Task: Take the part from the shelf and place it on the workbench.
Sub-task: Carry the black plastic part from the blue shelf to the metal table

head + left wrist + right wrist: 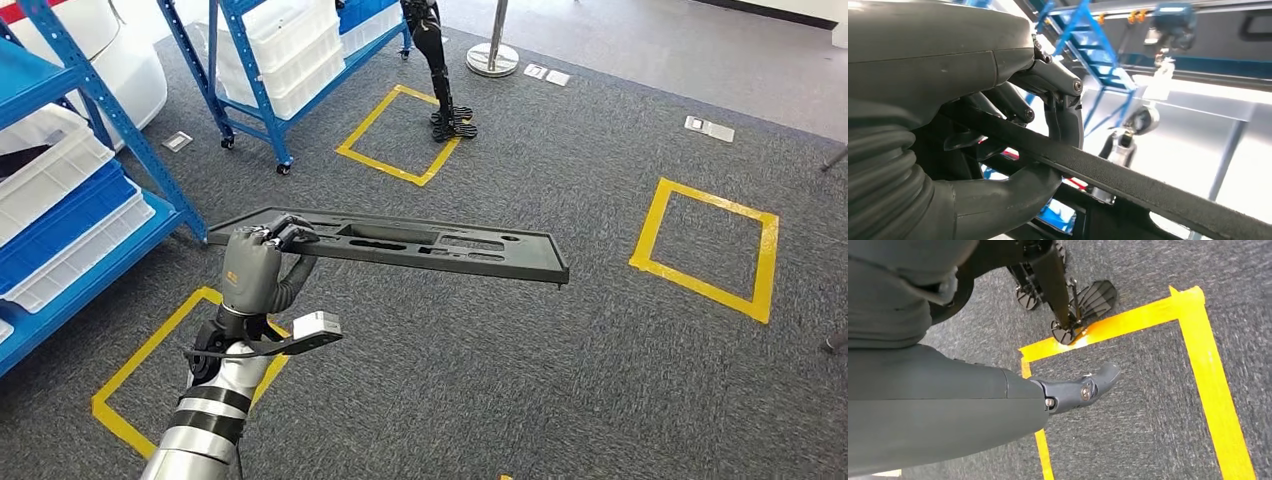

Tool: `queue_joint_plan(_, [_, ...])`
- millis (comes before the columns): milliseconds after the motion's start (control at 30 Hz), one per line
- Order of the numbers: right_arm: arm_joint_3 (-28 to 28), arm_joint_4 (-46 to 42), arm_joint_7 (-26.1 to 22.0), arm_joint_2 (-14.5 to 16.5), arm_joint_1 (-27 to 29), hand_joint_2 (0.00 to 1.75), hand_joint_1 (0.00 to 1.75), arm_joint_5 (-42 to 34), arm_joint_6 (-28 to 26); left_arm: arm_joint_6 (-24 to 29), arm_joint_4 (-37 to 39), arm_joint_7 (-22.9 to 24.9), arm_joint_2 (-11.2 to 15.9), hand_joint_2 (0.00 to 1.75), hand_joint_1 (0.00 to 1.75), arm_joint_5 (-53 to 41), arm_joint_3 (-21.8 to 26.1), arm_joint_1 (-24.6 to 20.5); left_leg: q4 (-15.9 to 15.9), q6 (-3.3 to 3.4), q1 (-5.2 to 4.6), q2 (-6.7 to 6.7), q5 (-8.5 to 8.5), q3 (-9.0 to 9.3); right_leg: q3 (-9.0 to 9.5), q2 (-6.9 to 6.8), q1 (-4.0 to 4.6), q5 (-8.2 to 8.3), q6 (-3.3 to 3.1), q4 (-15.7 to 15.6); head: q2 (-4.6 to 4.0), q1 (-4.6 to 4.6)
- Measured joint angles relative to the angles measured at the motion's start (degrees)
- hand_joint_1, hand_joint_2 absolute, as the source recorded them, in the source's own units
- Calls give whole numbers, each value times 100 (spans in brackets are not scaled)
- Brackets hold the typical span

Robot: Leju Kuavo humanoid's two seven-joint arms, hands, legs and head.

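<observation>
At the far left we see the blue shelf [95, 150] with its white and blue bins [55, 215], standing on the grey carpet [500, 380] just behind a yellow taped square [130, 375]. Beside it our left hand [258, 265] rises on its silver arm and holds the part [400, 243], a long flat dark panel with cut-outs. The fingers [290, 233] wrap over the panel's near end, and the left wrist view shows the thumb [1013, 192] pressed beneath its edge with the darker fingers [1058, 95] folded on top. The panel is off the shelf and in the air, roughly level, its free end reaching out to the right well above the carpet.

Further right, a second shelf [275, 60] stands at the back, then a dark stand [440, 80] set on the corner of another taped square, and a third square [705, 250] lies near the right edge.

Our right hand [998, 395] hangs over the carpet with nothing in it, one finger [1088, 385] stretched out straight.

We judge the pick-up done and the carry in hand. No workbench shows here, so the next move calls for turning away from the shelf to find it, while keeping the long panel level, since one hand grips it at one end and it could sag or swing.
</observation>
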Motion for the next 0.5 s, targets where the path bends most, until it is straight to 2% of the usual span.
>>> queue_joint_plan(33, [-9,-1,-1,1,0,0,0,3,0,0,0,-1,-3,175,175,-16,10,-7,-9,-28,-12,57,-10,17,-5,58,20,13,-35,8,0,-9])
queue_joint_plan(67, [-15,-1,-1,-3,3,0,0,4,0,0,0,-2,-7,175,175,-31,15,-14,-14,-60,-2,88,-23,33,-12,141,6,21,-79,10,0,-18])
queue_joint_plan(100, [-19,-1,-1,-3,9,0,0,4,0,0,0,-2,-11,175,175,-44,19,-19,11,-88,14,44,-62,38,-12,213,-15,28,-113,3,0,-21])
queue_joint_plan(133, [-20,-1,-1,-3,13,0,0,4,0,1,0,-2,-13,175,175,-50,25,-21,127,-109,30,-73,-159,0,-7,283,-38,36,-161,-6,0,-28])
queue_joint_plan(167, [-22,-2,-1,-4,13,0,0,4,0,1,1,-2,-13,175,175,-53,32,-22,353,-126,43,-232,-312,-94,2,350,-62,45,-209,-14,0,-39])
queue_joint_plan(200, [-23,-2,-1,-5,13,0,0,4,0,2,3,-3,-10,175,175,-55,42,-19,704,-128,47,-392,-509,-255,3,418,-61,44,-244,-13,0,-49])
queue_joint_plan(233, [-26,-2,-1,-9,10,0,0,4,1,2,7,-2,-5,175,175,-55,54,-12,1107,-127,46,-490,-700,-456,4,492,-50,44,-274,-11,0,-56])
queue_joint_plan(267, [-28,-2,-1,-13,9,0,0,4,1,1,13,-2,0,175,175,-55,65,-3,1441,-124,45,-532,-818,-638,4,572,-36,43,-285,-10,0,-62])
queue_joint_plan(300, [-32,-2,-1,-15,12,0,0,4,1,1,17,-1,5,175,175,-55,76,4,1615,-115,45,-550,-822,-755,6,664,-22,41,-288,-7,0,-62])
queue_joint_plan(333, [-37,-1,-1,-16,16,0,0,4,2,0,21,-1,7,175,175,-55,84,9,1558,-98,45,-557,-704,-760,12,752,-10,41,-289,-4,0,-62])
queue_joint_plan(367, [-41,-1,-1,-15,19,0,0,5,1,1,21,-1,8,175,175,-53,89,11,1285,-75,45,-584,-492,-653,22,840,-3,40,-288,0,0,-62])
queue_joint_plan(400, [-46,-1,-4,-12,21,0,0,12,2,1,16,-1,8,175,175,-52,95,9,883,-45,49,-688,-249,-478,28,925,-4,40,-287,3,0,-61])
queue_joint_plan(433, [-49,-2,-7,-7,16,0,0,27,3,1,-3,-1,4,175,175,-52,106,10,509,-17,58,-825,-79,-308,24,998,7,42,-281,12,0,-58])
queue_joint_plan(467, [-51,-2,-10,-3,8,0,0,50,5,2,-45,-1,0,175,175,-53,120,13,234,0,60,-937,26,-184,8,1063,7,47,-268,18,0,-57])
queue_joint_plan(500, [-52,-3,-13,1,1,0,0,80,8,2,-107,-1,-6,175,175,-57,133,18,93,14,55,-1015,57,-127,-17,1123,0,55,-244,18,0,-58])
